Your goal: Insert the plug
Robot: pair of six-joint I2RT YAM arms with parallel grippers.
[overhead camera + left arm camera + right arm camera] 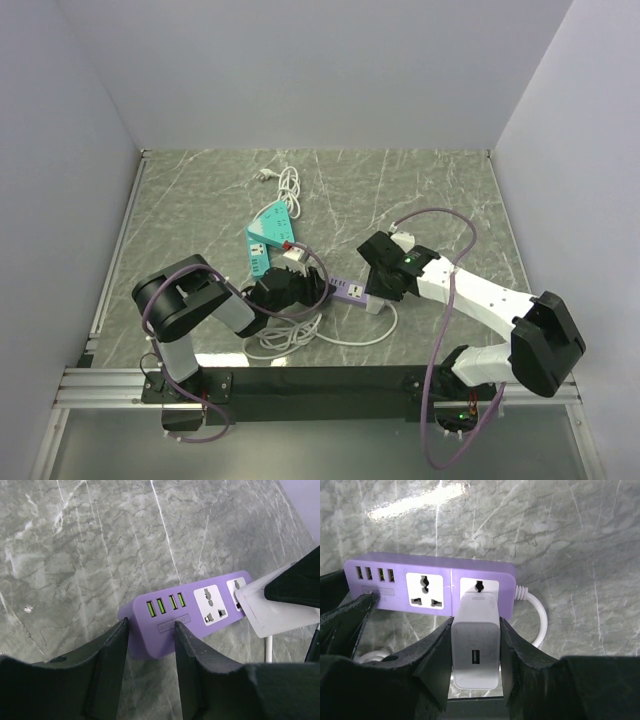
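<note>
The plug [475,645] is a white block with a USB port on its rear face; no cable shows on it. My right gripper [475,625] is shut on its two sides and holds it at the right-hand socket of the purple power strip [430,565]. Its prongs are hidden, and the socket's top hole shows above it. The plug also shows in the left wrist view [270,612]. My left gripper [150,625] is closed around the strip's USB end [150,645]. In the top view both grippers, the left [305,290] and the right [380,280], meet at the strip [350,291].
The strip's middle socket [425,591] is free. Its thick white cable [540,620] loops off the right end. Two teal power strips lie behind the left gripper. White cable coils lie at the back [290,185] and front [290,335].
</note>
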